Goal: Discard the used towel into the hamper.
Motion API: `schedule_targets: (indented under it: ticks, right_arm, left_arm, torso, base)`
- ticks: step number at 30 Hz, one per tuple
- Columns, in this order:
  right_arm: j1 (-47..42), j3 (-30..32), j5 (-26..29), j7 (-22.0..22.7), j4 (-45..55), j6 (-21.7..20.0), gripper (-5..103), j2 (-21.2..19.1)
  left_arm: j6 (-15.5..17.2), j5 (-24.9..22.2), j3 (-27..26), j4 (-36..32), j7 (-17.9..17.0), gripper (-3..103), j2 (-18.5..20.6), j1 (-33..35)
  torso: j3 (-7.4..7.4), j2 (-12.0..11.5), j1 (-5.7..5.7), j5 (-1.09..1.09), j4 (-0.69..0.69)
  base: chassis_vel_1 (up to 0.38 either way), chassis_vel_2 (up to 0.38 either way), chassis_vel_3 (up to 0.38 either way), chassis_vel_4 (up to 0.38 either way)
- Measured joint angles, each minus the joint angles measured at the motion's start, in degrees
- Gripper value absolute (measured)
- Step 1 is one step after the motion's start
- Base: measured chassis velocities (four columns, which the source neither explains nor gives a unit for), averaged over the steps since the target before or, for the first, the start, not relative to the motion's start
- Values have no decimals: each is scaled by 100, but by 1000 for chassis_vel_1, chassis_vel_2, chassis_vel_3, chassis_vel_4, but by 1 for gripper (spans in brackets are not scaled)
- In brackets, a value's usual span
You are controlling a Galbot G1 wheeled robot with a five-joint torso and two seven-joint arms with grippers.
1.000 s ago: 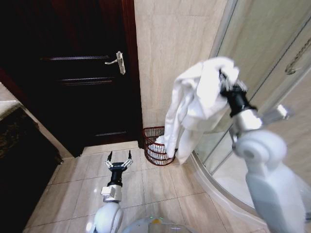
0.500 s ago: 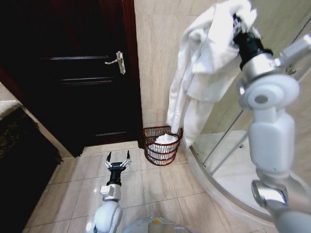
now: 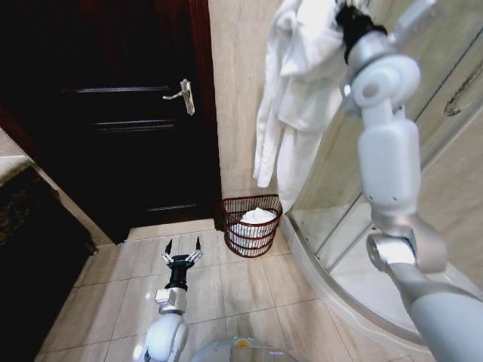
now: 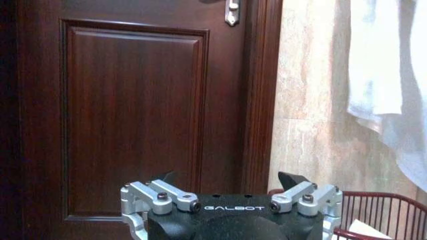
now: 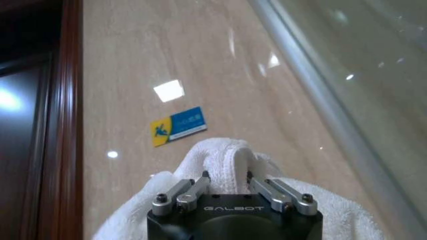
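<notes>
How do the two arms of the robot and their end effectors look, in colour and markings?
Both arms have smooth white shells with silver-grey joints and a black wrist section. The left end effector and right end effector share a black body printed GALBOT, silver linkages with bolts and dark fingertips.

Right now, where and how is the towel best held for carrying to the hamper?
At its bunched top fold, from above, where the right gripper is shut on it. The towel hangs long and limp, so a high grip likely lets its tail clear the hamper rim. The left gripper is open, low.
</notes>
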Motion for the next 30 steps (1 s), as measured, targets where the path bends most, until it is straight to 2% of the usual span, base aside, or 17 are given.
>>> schedule_targets:
  ticks: [6, 10, 14, 15, 18, 30]
  right_arm:
    - [58, 26, -251, 5, -245, 1, 17, 599]
    - [-219, 51, -455, -44, -263, 21, 17, 738]
    - [-629, 82, -804, -193, -256, 62, 17, 749]
    - [-928, 120, -1023, -332, -250, 105, 17, 748]
    - [-1583, 158, -1214, -521, -77, 111, 17, 738]
    - [-2870, 29, -1418, -724, 158, 311, 17, 595]
  left_arm:
    - [1, -3, 18, 12, -2, 100, -46, -104]
    - [2, -10, 11, 16, -2, 100, -54, -122]
    - [2, -39, -4, 24, -1, 100, -37, -142]
    - [-5, -89, -12, 56, 9, 100, -12, -171]
    - [-63, -174, 10, 219, 31, 100, 42, -296]
    - [-126, -318, 128, 415, 46, 100, 79, -565]
  torso:
    - [-1, 0, -1, 0, 0]
    - [-1, 0, -1, 0, 0]
    - [-1, -1, -1, 1, 0]
    - [-1, -2, -1, 2, -2]
    - [-1, -3, 0, 3, -2]
    - [-2, -2, -2, 1, 0]
  base:
    - [0, 0, 0, 0]
    - [0, 0, 0, 0]
    - [0, 0, 0, 0]
    - [0, 0, 0, 0]
    - [0, 0, 0, 0]
    - [0, 0, 0, 0]
